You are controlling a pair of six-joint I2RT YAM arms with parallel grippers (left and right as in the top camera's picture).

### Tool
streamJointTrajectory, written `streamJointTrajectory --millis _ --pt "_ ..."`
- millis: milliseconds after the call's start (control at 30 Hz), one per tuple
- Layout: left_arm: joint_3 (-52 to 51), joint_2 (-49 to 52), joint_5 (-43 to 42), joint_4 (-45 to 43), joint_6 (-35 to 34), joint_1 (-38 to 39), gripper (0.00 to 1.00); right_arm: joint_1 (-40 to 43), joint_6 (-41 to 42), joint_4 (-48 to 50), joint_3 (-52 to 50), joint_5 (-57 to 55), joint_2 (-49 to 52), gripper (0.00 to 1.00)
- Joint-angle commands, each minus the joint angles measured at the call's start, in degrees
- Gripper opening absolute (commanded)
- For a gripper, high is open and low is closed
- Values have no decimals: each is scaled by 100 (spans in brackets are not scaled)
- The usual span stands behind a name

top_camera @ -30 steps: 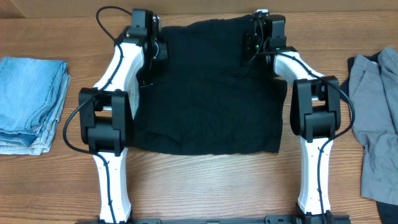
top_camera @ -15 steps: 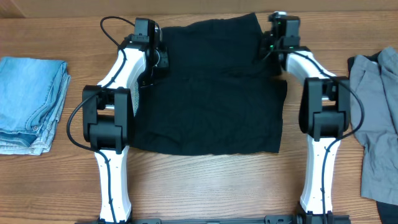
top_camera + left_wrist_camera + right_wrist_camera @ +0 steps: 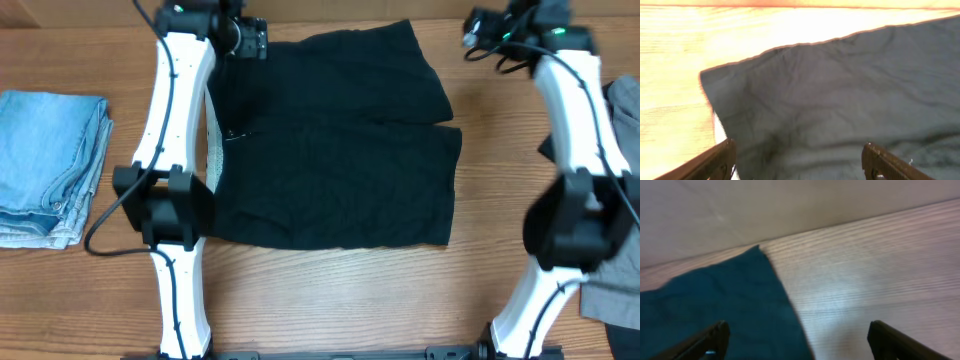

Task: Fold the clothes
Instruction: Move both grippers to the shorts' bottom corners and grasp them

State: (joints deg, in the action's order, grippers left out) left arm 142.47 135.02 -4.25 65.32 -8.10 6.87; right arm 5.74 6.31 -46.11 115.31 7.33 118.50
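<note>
- Black garment (image 3: 330, 170) lies spread mid-table (image 3: 330, 300). An edge crosses its upper part, so likely one fold is in and more are left.
- Left claw (image 3: 248, 38) is wide open and empty, above the garment's far-left corner.
- Right claw (image 3: 480, 28) is wide open and empty, over bare wood just beside the far-right corner.
- Blue denim stack (image 3: 50, 165) at left looks folded and done. Grey clothes (image 3: 600, 180) at the right edge look rumpled, so probably pending.
- No brand, label or writing is readable.
</note>
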Motion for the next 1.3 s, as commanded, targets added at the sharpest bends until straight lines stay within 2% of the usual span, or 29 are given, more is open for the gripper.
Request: streamJointTrajectory --millis 0,133,333,500,633,700,800,900,1000,1100,1267 --pt "352 -772 24 811 -284 -24 86 188 570 -863 96 46 -699 96" --pt "352 -1620 584 1834 -741 -50 88 341 603 -1827 96 396 -1165 98" --pt "313 -2804 697 3150 -1027 -46 89 356 697 -3862 92 389 -1211 100" --pt "-1060 -3307 619 3147 -1165 -42 92 354 872 -4983 -9 382 -1211 100" --pt "-2868 -3901 809 3027 -1329 -42 93 354 872 -5093 -737 382 -1622 100" --pt "-3956 -4492 785 2577 -1429 -44 94 354 879 -4903 -1698 380 -2212 100" --pt "-5375 -5180 763 1829 -1491 -44 100 354 1165 -3945 -3501 726 -3303 100" --pt "-6994 -5296 713 636 -1561 -48 100 354 1178 -2962 -5112 1036 -3847 100" --pt "-8015 -5296 717 -455 -1685 -52 100 354 1338 -2258 -6096 1084 -3810 100" --pt "-8494 -5294 723 -1043 -1770 -125 100 354 1351 -1434 -6804 1106 -3810 100" --pt "-9119 -5265 715 -1810 -1768 -577 100 321 1349 -393 -7418 1556 -3807 100"
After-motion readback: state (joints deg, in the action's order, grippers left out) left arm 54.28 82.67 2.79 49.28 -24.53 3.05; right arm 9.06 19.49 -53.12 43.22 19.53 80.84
